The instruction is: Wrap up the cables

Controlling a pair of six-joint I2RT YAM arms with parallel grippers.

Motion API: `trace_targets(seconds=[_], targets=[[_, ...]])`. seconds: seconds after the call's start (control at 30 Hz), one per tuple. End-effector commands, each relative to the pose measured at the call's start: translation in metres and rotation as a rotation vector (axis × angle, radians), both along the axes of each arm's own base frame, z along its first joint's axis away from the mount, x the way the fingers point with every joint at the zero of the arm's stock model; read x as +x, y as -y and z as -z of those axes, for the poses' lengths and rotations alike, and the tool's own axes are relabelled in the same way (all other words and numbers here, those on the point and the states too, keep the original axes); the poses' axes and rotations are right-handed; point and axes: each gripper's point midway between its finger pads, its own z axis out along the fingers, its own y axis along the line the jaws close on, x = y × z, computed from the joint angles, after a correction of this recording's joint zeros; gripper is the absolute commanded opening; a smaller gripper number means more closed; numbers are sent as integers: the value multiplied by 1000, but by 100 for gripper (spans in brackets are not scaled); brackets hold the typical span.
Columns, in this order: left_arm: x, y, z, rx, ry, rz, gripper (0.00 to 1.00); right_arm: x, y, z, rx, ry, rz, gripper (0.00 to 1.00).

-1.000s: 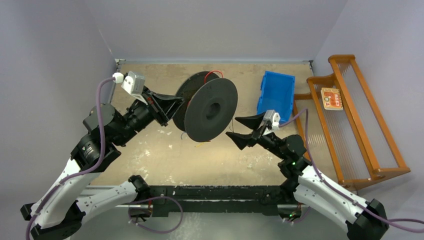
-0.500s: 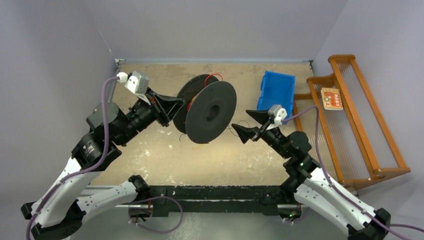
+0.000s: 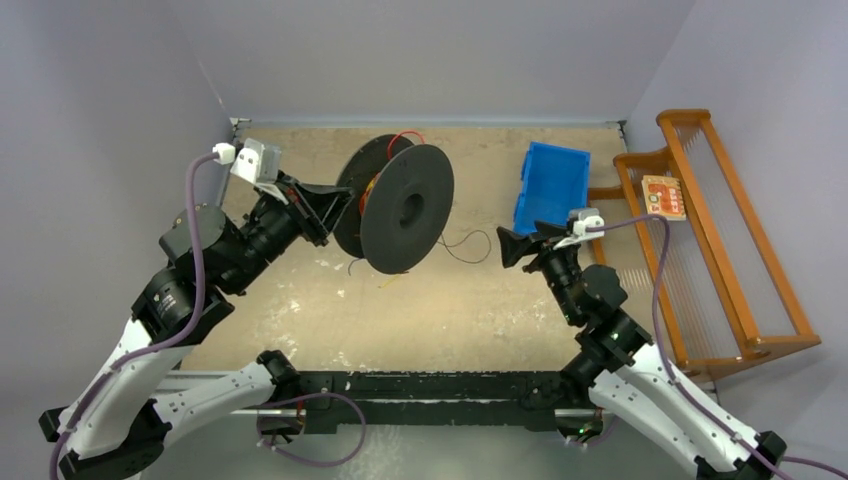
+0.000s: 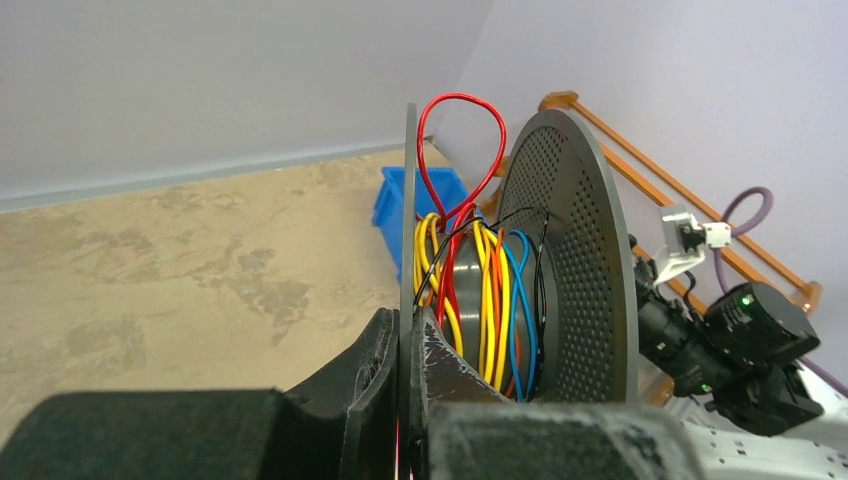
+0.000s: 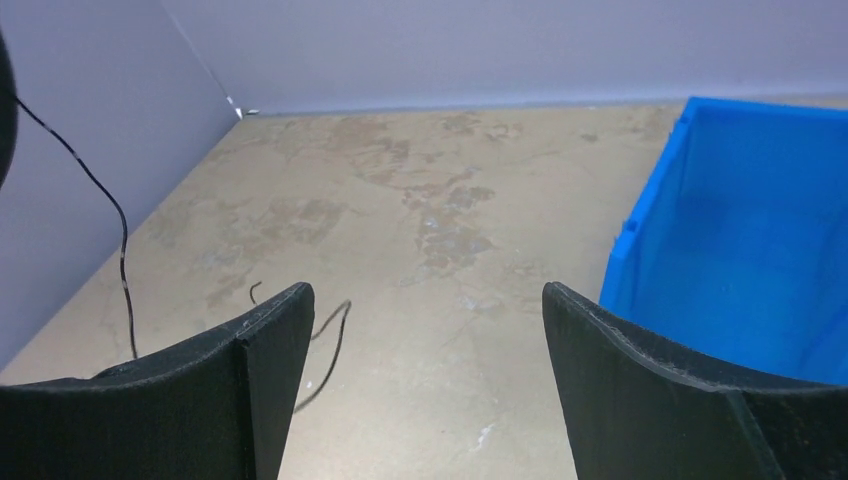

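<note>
Cables [image 4: 490, 290] coil on the spool [image 3: 395, 240] pinched by left jaws; right jaws gape nearby, apparently empty.

Tabletop [image 3: 300, 320]: tan, blotchy (pale patches). Blue bin [image 3: 550, 190] sits at far right; thin black wire [image 5: 345, 312] lies loose near the middle.

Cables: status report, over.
Left gripper shut on spool rim. Right gripper open, empty. Cables mostly wound, black strand trailing to table. Nothing blocking.
</note>
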Motion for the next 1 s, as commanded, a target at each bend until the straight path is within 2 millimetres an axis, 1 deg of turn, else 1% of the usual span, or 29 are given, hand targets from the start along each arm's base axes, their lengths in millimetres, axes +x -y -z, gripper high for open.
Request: trace_targets(seconds=[0.0,0.03,0.13,0.2,0.27,0.33,0.47,0.6,0.67,0.7,0.8,0.97], targets=[[-5,-27,-58,-164,113,-88,0,4,17,23,130,-117,130,85],[-4,-29,-58,-168,112,-101,0,3,15,35,148,-153,130,85],[-2,-35,-62,-190,113,-130,0,2,2,63,217,-233,91,84],[-2,-37,-64,-206,114,-139,0,0,-8,78,250,-269,55,82],[-1,-38,-67,-224,111,-146,0,-1,-19,86,285,-289,8,81],[1,-38,-68,-240,99,-154,0,-2,-31,88,312,-288,-50,78],[5,-40,-70,-280,79,-178,0,-1,-53,83,375,-280,-145,77],[7,-40,-75,-326,71,-190,0,1,-73,73,447,-264,-234,76],[8,-39,-78,-343,70,-186,0,5,-79,67,461,-243,-250,76],[8,-38,-79,-349,70,-186,0,9,-81,61,470,-223,-251,76],[10,-36,-82,-367,64,-184,0,15,-94,48,491,-204,-296,75],[11,-36,-86,-400,65,-184,0,20,-110,29,564,-163,-366,74]])
